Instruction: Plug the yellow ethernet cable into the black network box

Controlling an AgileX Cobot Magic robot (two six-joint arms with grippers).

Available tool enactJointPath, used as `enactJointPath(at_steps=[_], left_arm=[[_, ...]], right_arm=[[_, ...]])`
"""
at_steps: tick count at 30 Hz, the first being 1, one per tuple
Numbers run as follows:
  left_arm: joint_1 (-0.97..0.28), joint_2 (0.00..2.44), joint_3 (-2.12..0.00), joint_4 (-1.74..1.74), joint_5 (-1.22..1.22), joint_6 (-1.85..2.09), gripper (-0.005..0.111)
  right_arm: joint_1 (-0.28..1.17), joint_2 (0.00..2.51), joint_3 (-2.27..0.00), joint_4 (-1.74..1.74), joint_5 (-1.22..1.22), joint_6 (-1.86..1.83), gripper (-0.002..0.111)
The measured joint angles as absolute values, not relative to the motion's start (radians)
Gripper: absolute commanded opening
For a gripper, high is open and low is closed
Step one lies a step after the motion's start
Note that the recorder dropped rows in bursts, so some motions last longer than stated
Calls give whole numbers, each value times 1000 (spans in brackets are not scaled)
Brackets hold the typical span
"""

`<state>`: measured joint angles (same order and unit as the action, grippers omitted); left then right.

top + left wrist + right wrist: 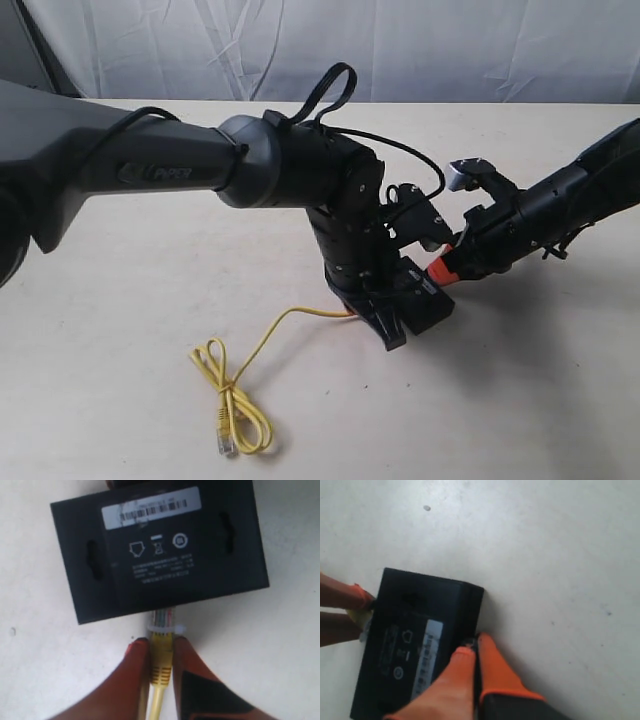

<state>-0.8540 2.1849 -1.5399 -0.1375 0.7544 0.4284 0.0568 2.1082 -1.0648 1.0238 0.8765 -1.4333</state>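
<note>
The black network box (160,550) lies flat on the table, its white label strip facing up. My left gripper (161,642) is shut on the yellow ethernet cable (161,660), just behind its clear plug. The plug's tip meets the box's near edge. From there the cable (262,345) runs off to a knotted loop on the table. On the box's (415,640) opposite side, my right gripper (475,647) is shut, with its orange fingertips (492,660) pressed against that edge. In the exterior view, the left gripper (385,325) and right gripper (447,268) flank the box (428,302).
The light table (520,400) runs back to a white curtain (400,50). The left arm's black cable (400,150) arcs over the box area. The cable's free plug (228,443) lies near the table's front edge.
</note>
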Motion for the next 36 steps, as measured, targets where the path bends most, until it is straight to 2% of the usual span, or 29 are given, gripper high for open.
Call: enactJointPath(at_steps=[36], left_arm=[[-829,2175,-1544,-163,831,357,0]], right_arm=[[57,2108,-1065,1031,876,-1435,-1]])
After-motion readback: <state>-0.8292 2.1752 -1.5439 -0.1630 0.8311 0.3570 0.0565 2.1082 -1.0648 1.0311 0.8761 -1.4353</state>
